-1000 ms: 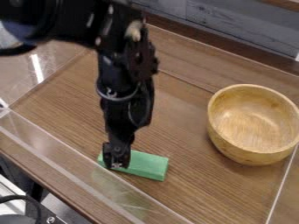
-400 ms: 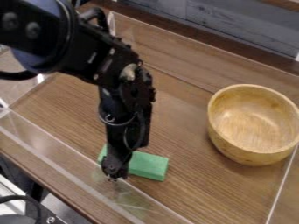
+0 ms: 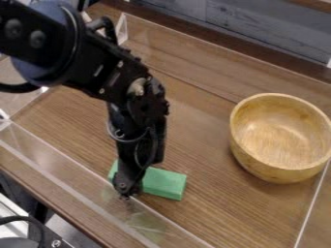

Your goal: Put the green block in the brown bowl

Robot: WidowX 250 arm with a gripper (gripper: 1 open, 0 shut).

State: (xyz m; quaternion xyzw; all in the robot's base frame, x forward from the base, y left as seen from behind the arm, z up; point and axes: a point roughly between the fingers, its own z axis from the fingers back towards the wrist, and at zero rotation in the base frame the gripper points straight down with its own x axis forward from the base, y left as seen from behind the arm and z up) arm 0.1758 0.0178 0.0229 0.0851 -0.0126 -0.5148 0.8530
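Seen from the single camera, looking down across a wooden tabletop (image 3: 77,116) with a dark brown grain.

Reaching in from the upper left, a black robot arm (image 3: 77,58), bulky and blurred at the shoulder end, narrowing to a wrist turned straight down. At its tip, the gripper (image 3: 128,181), pointed at the table and standing low over the left end of the green block (image 3: 161,182). Jaws spread wide, not clamped on anything; dark fingers hard to separate from the wrist above them. Whether the fingertips touch the block or the wood cannot be told from this angle.

Lying flat on the table near the front edge, the green block: a small bright-green bar, long side running left to right with a slight tilt, left end partly hidden behind the gripper, right end in plain sight. Not lifted, resting on the wood.

Well apart to the right, the brown bowl (image 3: 280,161): round, pale wood, thick rim, upright, inside bare with grain showing. Block and bowl separated by an open stretch of tabletop.

Along the near edge and the left side, a clear plastic barrier (image 3: 58,160), catching faint reflections. Beyond the far edge of the table, a strip of grey wall panel (image 3: 278,24).
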